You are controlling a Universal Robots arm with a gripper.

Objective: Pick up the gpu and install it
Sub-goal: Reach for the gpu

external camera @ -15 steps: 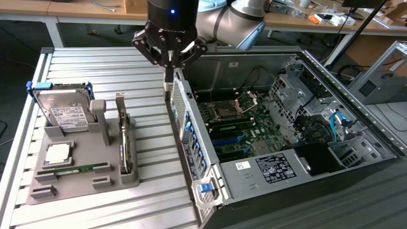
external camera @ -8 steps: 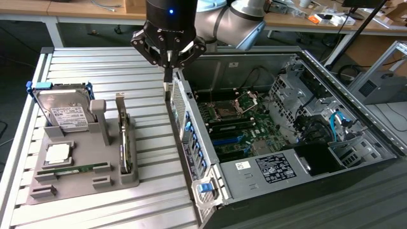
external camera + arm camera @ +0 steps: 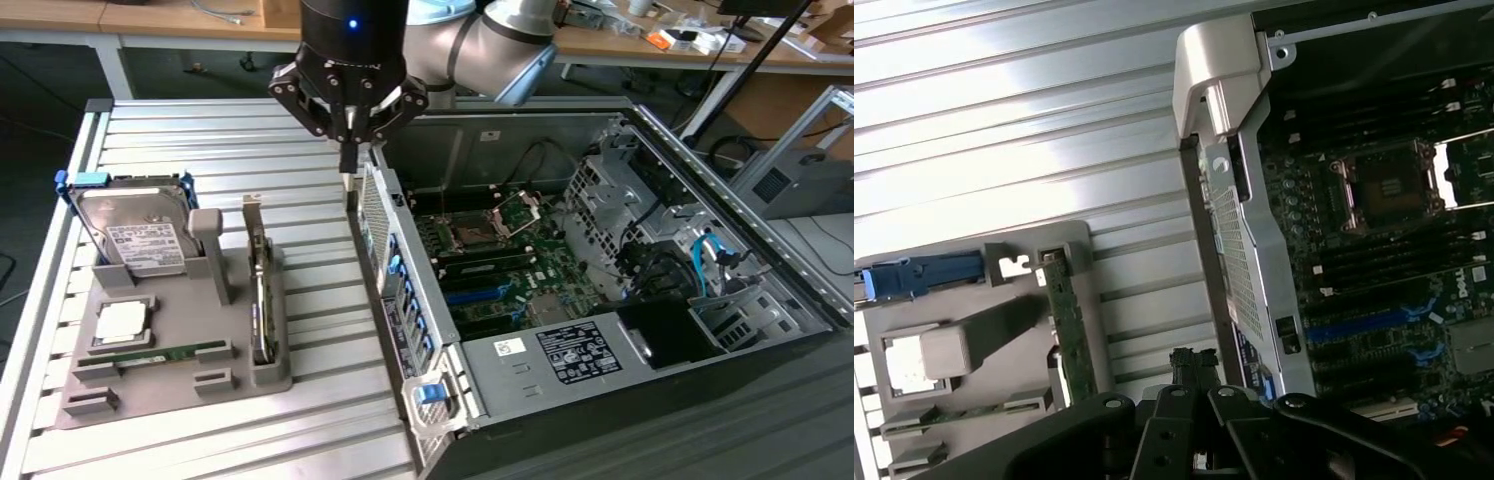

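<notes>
The robot's black claw (image 3: 350, 178) hangs over the edge of the ribbed silver metal table (image 3: 200, 140), right by the top corner of the big open black computer case (image 3: 378, 225). Its two fingers are pressed together, with nothing between them. The gpu (image 3: 263, 300), a thin flat card with a green board and a silver metal end, stands up on its edge in a slot of the grey plastic holder (image 3: 180, 395) on the table. It is well apart from the claw, and nothing is touching it. In the same holder, toward the exterior view's left of the gpu, a thick silver hard drive with a white label (image 3: 134, 235) leans upright. A narrow green memory stick (image 3: 160, 354) stands on its long edge near the holder's front, and a small square silver chip (image 3: 120, 320) sits between the two. Inside the case a green board with blue slots (image 3: 467, 295) lies flat.
</notes>
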